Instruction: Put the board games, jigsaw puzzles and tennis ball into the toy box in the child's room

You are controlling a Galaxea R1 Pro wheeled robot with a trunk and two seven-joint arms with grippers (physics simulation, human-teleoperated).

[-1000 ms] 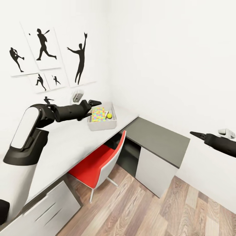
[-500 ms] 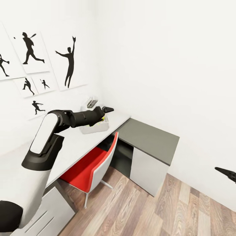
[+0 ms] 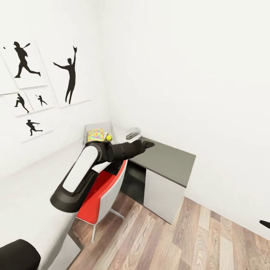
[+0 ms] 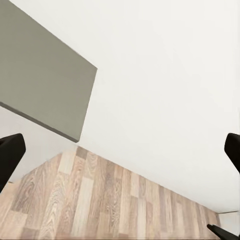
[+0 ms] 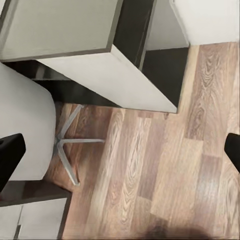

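Toy box sits behind the outstretched left arm — its empty pincer spread apart.

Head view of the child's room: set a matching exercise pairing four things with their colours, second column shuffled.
Things:
1. chair seat
2. tennis ball
3. lower desk top
4. wall prints' figures

Colours:
A. dark grey
B. black
C. red
D. yellow-green

Pairs: 1-C, 2-D, 3-A, 4-B
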